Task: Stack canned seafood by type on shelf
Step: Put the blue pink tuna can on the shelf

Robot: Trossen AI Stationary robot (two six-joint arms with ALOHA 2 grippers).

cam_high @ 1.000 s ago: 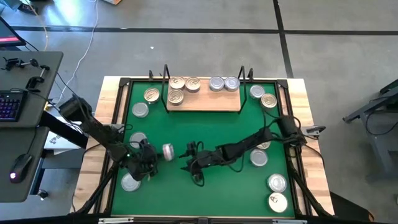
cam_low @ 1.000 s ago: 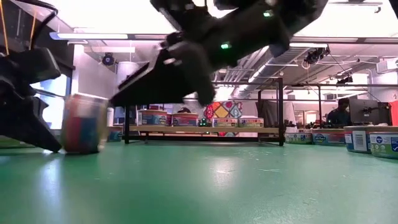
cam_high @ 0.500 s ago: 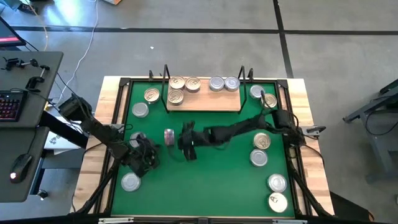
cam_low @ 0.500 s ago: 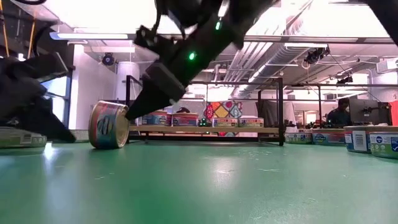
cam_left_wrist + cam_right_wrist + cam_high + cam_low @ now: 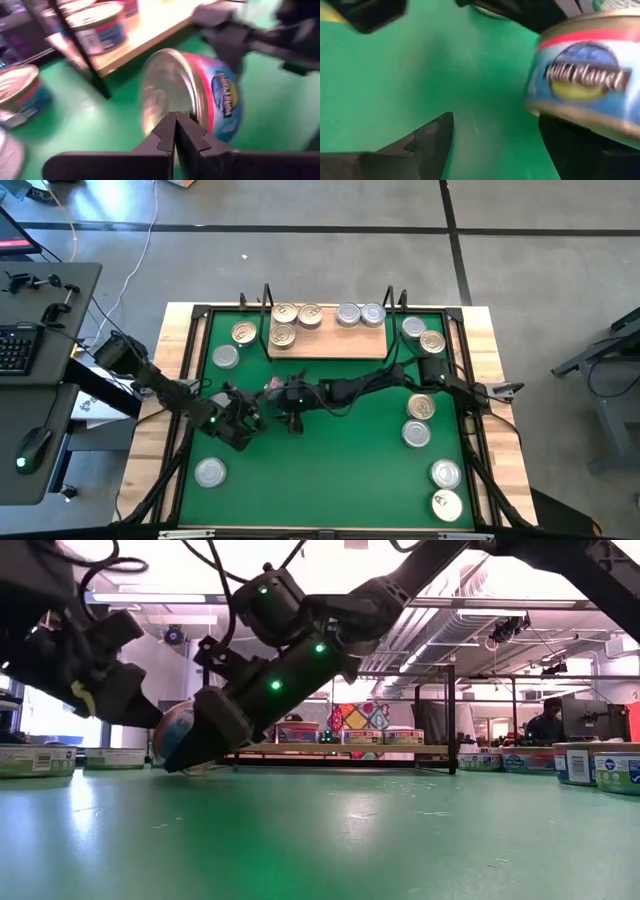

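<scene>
Left of centre in the high view, the right gripper (image 5: 285, 395) reaches across the green mat (image 5: 340, 470) with its two dark fingers spread wide, and a small round tin with a blue and red label and a silver lid (image 5: 272, 387) stands on its edge just beside them; whether the fingers touch it cannot be told. In the right wrist view that tin (image 5: 585, 82) fills the upper right of the frame, above one finger (image 5: 432, 135), with bare mat showing in the gap. The left gripper (image 5: 250, 412) sits just to the lower left of the tin in the high view, its fingers pressed together on nothing; in the left wrist view their closed tips (image 5: 175, 130) point at the tin's silver face (image 5: 172, 92). In the low view the tilted tin (image 5: 175, 735) shows at the left, behind the right gripper. Above, in the upper middle of the high view, lies the light wooden shelf board with black wire uprights (image 5: 330, 345), carrying three gold-lidded tins (image 5: 290, 323) on its left and two silver-lidded tins (image 5: 360, 314) on its right. More tins (image 5: 430, 440) lie scattered on the mat on both sides.
</scene>
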